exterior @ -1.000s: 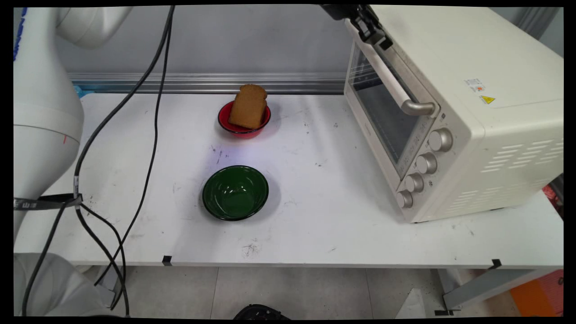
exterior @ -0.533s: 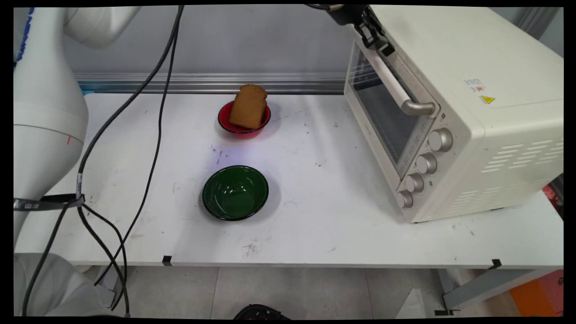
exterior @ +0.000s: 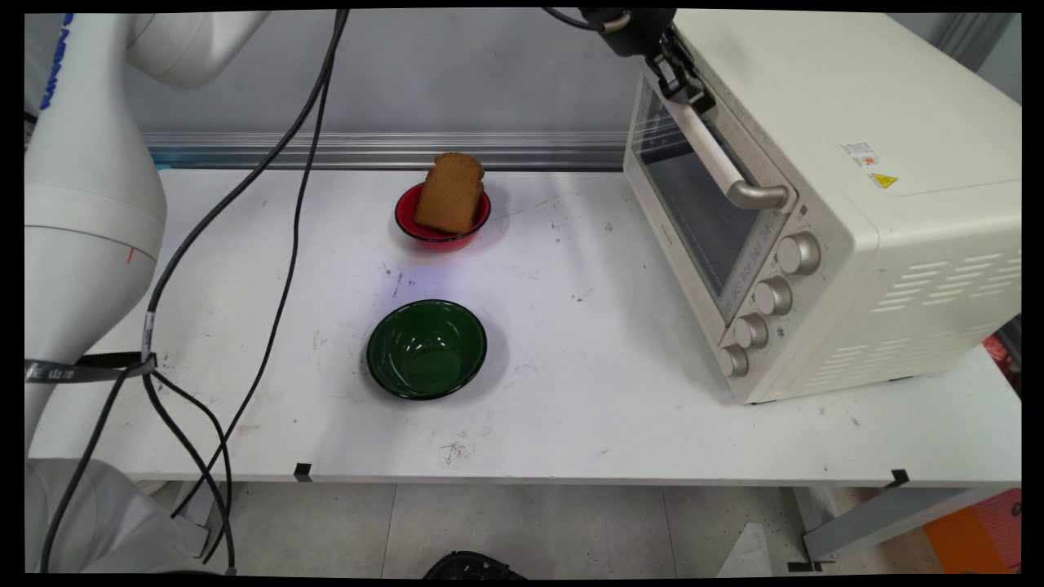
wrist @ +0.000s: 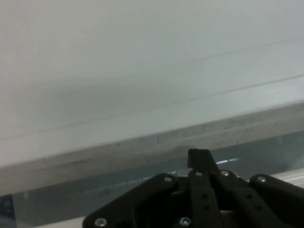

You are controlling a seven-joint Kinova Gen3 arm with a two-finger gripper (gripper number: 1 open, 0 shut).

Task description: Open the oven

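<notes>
My black gripper (exterior: 692,88) is at the top of the main view, against the upper far corner of the cream toaster oven (exterior: 856,204). It touches the top edge of the oven's glass door (exterior: 693,212), right at the far end of the silver door handle (exterior: 718,159). The door looks closed. In the hand view the gripper (wrist: 199,156) is shut, its fingers together with nothing between them. Its tip rests against the oven's pale front edge (wrist: 142,142) above the glass.
A red bowl (exterior: 408,220) with a slice of brown bread (exterior: 449,194) leaning in it stands at the back middle of the white table (exterior: 571,408). An empty green bowl (exterior: 426,348) sits nearer the front. Black cables (exterior: 277,244) hang at the left.
The gripper has moved a little, mostly straight down, toward the handle's end. Bowls, bread and oven have not moved.
</notes>
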